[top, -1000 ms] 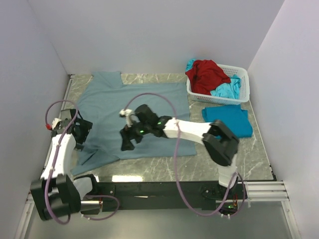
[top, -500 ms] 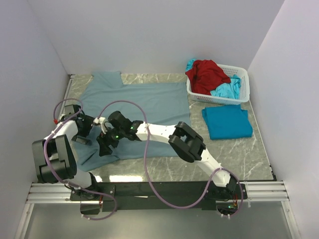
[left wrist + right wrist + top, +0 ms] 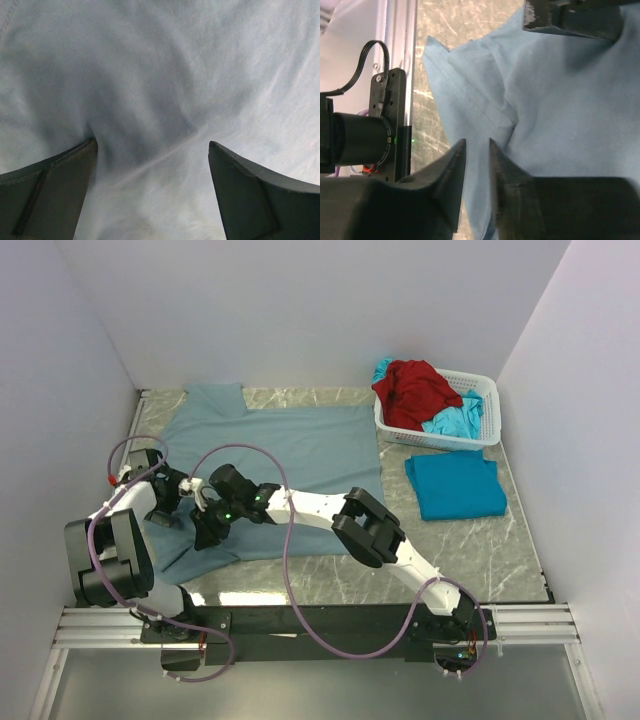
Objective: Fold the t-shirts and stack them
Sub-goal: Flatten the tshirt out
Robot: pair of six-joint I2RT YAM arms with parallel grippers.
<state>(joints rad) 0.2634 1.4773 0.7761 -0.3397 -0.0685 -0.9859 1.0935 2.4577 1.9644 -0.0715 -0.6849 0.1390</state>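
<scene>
Presently, by item:

1. Grey-blue shirt: lay spread flat on the table, running from the centre out toward 9 o'clock, one sleeve up at 11 o'clock. Its near-left corner, at 8 o'clock, was rumpled and turned over on itself.
2. Turquoise shirt: folded into a neat block at 3 o'clock, well apart from the grey-blue one.
3. Red shirt and a second turquoise shirt: heaped unfolded in the basket at 1 o'clock.
4. Left gripper: fingers stood wide apart, low over plain grey-blue cloth at 9 o'clock, holding nothing.
5. Right gripper: reached across to 8 o'clock, just beside the left one. Its fingers stood nearly together, only a thin slit between, over the stitched hem where the cloth bunched. Whether any cloth was nipped could not be told.
6. Handling, as judged: light, limp cloth that would sag, drag and crease instead of holding a shape. It would slide easily on the smooth table but cling to itself in layers.
7. Where to hold, as judged: the doubled, stitched hem or sleeve edge, pinched through one layer only, with a second hold farther along the same edge to keep the fold straight.
</scene>
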